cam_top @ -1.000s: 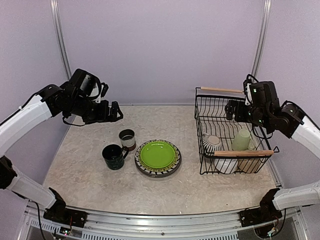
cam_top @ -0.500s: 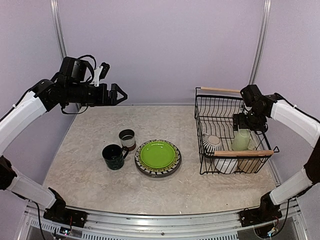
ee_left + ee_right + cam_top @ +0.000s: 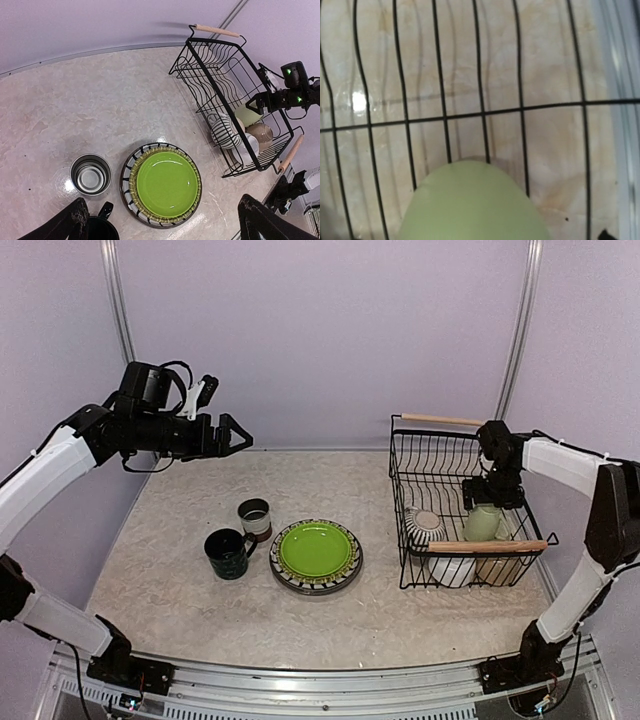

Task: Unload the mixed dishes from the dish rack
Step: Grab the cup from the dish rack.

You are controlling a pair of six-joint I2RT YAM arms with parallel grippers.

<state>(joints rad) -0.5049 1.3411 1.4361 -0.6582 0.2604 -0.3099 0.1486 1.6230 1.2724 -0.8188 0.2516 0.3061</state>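
Four pieces sit in the dish rack [image 3: 490, 546], which stands along the right edge of the tabletop. The pale green mug [image 3: 483, 521] leans by the rack's right wall, just behind the near wooden handle; beside it is a striped cup [image 3: 424, 526], and a white bowl [image 3: 450, 568] and a brownish mug [image 3: 497, 568] sit nearer the front. We judge the pale green mug to be glazed ceramic: stiff, smooth enough to slip, moderate in weight, and likely to chip against the wires. We would close across its rounded body, which the right wrist view shows matte, unmarked and turned upward, then lift straight up clear of the handle.

The right gripper [image 3: 497, 483] hangs directly over that mug, jaws spread wide, with nothing held as far as we can see. Near the middle of the tabletop lies a stack of plates with the lime-green plate [image 3: 316, 549] on top; a dark teal mug [image 3: 228, 553] and a small cup [image 3: 254, 518] stand just to its left. The left gripper [image 3: 238, 435] hovers high toward the far left corner, fingers spread and empty.
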